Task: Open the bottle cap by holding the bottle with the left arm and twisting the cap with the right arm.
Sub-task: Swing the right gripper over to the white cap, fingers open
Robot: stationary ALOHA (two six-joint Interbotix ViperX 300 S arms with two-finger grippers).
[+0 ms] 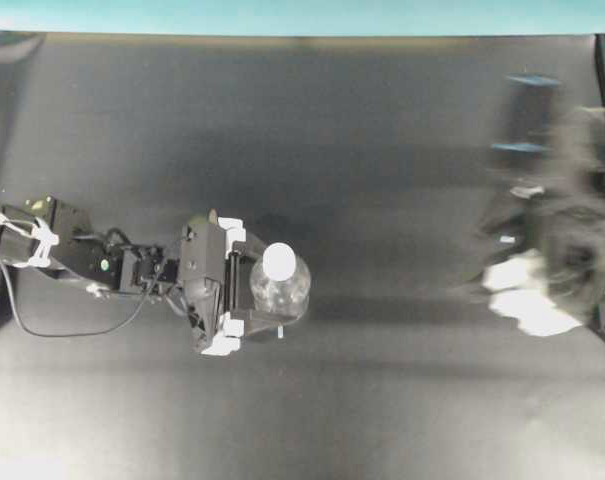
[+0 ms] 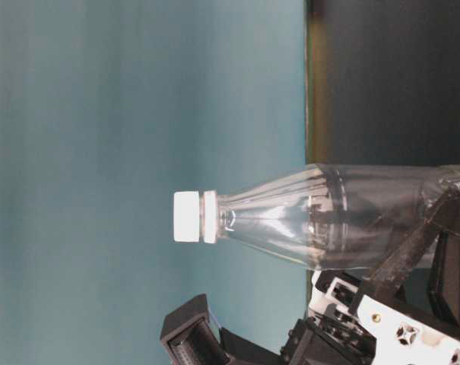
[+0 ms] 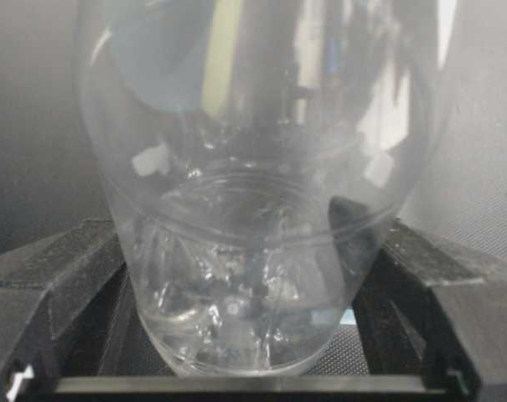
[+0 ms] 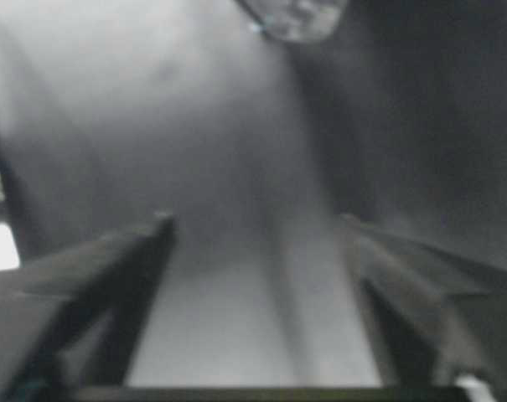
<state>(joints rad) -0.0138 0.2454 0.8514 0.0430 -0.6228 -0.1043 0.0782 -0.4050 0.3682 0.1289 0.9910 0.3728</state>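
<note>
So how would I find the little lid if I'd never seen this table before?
Look at the dark table from above and find the slim black left arm reaching in from the left edge. Its left gripper clamps a clear bottle standing upright. The bottle cap is the small round white top on that bottle, brighter than anything around it.

Readable text: none is showing in any view.
Bottle (image 2: 344, 217): clear plastic, carrying no legible label or brand.
Bottle cap (image 2: 187, 217): plain white, bearing no print.
Worktop (image 1: 382, 150): showing no legible marks.
</note>
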